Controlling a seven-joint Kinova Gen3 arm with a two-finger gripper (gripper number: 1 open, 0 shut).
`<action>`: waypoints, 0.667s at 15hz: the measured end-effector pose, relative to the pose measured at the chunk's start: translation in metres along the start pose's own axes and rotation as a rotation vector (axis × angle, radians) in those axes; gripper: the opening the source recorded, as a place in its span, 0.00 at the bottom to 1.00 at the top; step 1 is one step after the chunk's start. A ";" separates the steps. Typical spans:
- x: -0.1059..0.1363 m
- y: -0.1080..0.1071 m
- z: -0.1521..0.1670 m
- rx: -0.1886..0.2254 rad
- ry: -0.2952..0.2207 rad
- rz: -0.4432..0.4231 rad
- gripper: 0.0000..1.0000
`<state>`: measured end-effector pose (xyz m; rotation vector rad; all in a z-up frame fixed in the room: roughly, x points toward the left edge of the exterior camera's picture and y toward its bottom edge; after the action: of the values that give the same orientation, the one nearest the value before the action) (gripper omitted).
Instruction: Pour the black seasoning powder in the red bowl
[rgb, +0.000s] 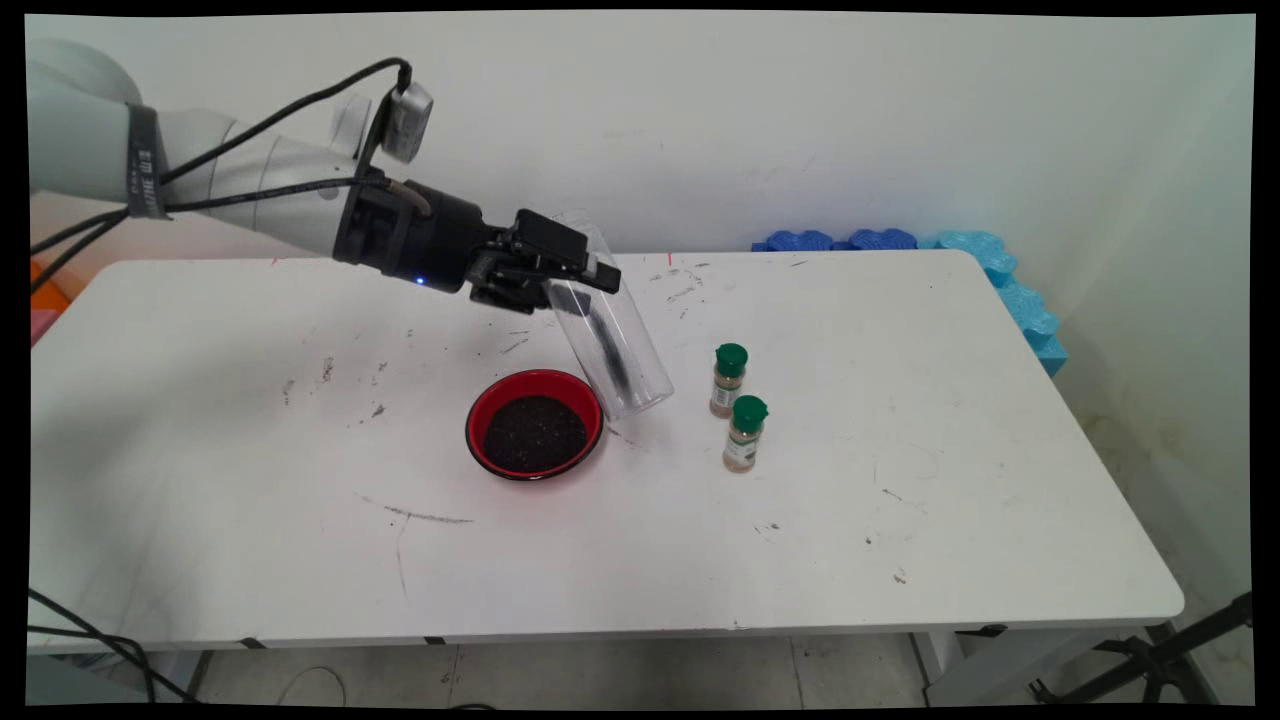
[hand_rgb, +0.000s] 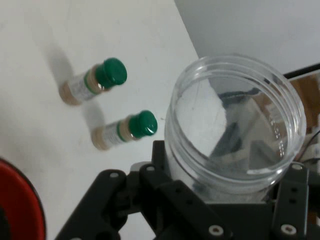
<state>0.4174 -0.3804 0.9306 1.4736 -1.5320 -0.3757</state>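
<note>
Red bowl (rgb: 535, 432) in front, w/ tool (rgb: 560, 275) clamped on tilted clear jar (rgb: 610, 340).

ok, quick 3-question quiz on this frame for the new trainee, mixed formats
1. True or false: the gripper holds the clear plastic jar tilted above the table.
2. How many green-capped spice bottles stand on the table?
3. What lies nearest the jar's lower end? A) red bowl of dark grains B) blue foam C) nearer spice bottle

Key: 1 true; 2 two, the farther at; 3 A.
</note>
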 end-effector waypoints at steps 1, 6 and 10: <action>0.002 0.002 0.000 0.009 0.002 0.054 0.00; 0.013 0.016 0.005 0.062 0.014 0.361 0.00; 0.019 0.022 0.012 0.108 -0.003 0.618 0.00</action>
<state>0.3979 -0.3968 0.9495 1.0009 -1.9351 0.0733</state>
